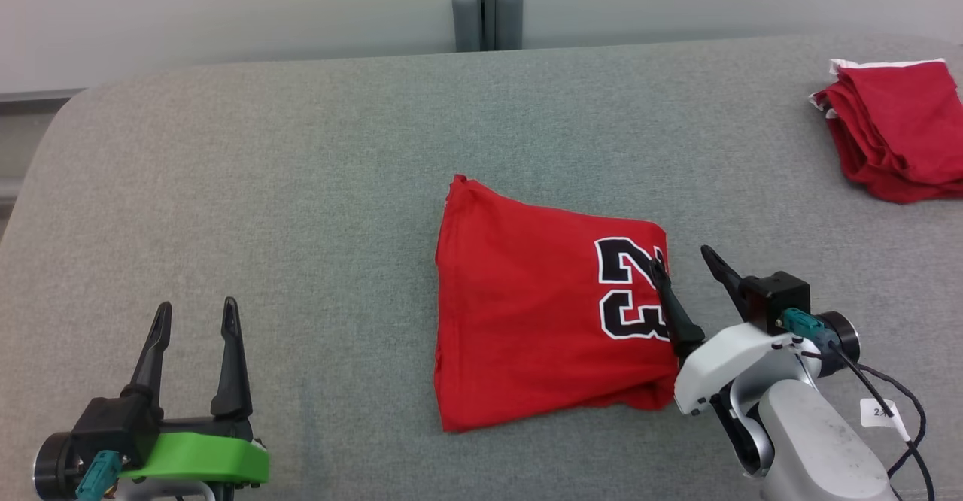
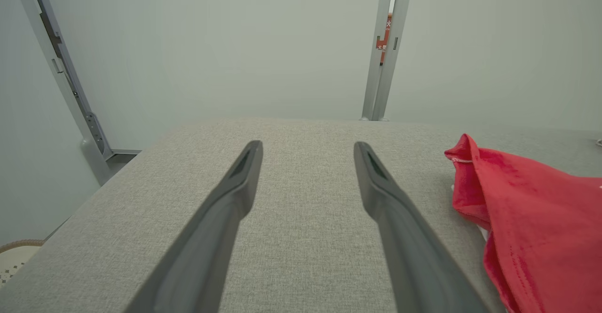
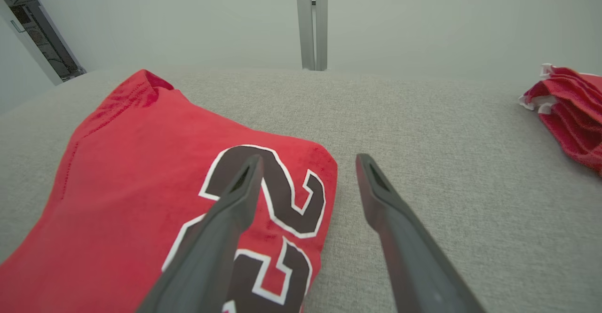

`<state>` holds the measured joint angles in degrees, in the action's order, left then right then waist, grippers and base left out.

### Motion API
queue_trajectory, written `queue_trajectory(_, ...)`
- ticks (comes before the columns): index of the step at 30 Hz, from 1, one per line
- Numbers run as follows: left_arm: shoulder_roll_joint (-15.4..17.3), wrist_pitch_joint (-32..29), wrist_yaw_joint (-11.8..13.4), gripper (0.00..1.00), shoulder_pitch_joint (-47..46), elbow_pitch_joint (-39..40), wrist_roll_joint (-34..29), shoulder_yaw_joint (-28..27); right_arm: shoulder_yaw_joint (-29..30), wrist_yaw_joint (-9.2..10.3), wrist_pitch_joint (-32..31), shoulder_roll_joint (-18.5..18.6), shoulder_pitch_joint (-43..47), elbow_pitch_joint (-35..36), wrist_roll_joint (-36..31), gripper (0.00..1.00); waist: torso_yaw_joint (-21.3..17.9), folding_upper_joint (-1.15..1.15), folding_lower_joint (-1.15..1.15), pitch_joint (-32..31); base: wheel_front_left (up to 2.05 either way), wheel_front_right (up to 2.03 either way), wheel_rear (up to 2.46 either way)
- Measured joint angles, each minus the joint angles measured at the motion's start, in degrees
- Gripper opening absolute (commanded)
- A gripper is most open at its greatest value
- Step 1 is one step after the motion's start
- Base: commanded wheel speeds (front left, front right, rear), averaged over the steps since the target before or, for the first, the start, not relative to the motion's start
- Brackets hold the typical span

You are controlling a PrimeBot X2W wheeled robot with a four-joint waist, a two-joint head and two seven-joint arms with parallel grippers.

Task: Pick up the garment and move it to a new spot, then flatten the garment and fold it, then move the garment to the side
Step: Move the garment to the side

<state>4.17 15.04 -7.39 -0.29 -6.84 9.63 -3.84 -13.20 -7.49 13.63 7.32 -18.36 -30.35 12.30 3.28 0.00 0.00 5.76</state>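
Table [image 1: 301,185]: grey cloth top, running under and out past both claws.

Shirt [image 1: 527,313]: red with a black number. It lies in a rough folded block directly at the left finger of the right claw [image 1: 681,258] and well to the right of the left claw [image 1: 197,305]. The numbered edge is the side nearest the right claw. The far-left corner sticks up a little and the near edge is bunched.

Pile of red clothes [image 1: 895,132]: far ahead and to the right of the right claw, near the table edge, well apart from the shirt.

Right claw: spread wide, nothing held. In its wrist view one finger sits over the number and the other over bare table, so the shirt's edge falls between them. Cannot tell whether the finger touches the cloth.

Left claw: spread wide, empty, over bare table, shirt off to its right.

Step, as judged: the fold looks finished, so what is left is moving the shirt to the side.

Next move calls for:
- getting the lower finger under every layer at that edge
- closing firmly
- carrying low so the fold holds

Risk: catching the top layer alone would open the fold.
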Motion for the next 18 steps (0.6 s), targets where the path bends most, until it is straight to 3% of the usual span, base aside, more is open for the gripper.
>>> queue_trajectory(8, -0.2, 0.0, 0.0, 1.0, -2.0, -0.8, 0.2, 0.5, -0.3, 0.0, 0.5, -1.5, -3.0, -12.1, 1.5, 1.0, 2.3, 0.0, 0.0, 3.0, 0.0, 0.0, 0.0)
queue_trajectory(17, -0.5, 0.0, 0.0, 1.0, -2.7, -1.2, 0.2, 0.5, 0.1, -0.01, 1.6, -3.4, -4.3, -18.1, 4.4, 1.0, 2.9, 0.0, 0.0, 4.4, 0.0, 0.0, 0.0)
queue_trajectory(18, -0.6, 0.0, 0.0, 1.0, -2.9, -1.3, 0.2, 0.5, 0.7, -0.08, 1.6, -3.6, -4.3, -18.5, 5.2, 0.92, 2.9, 0.0, 0.0, 4.4, 0.0, 0.0, 0.0)
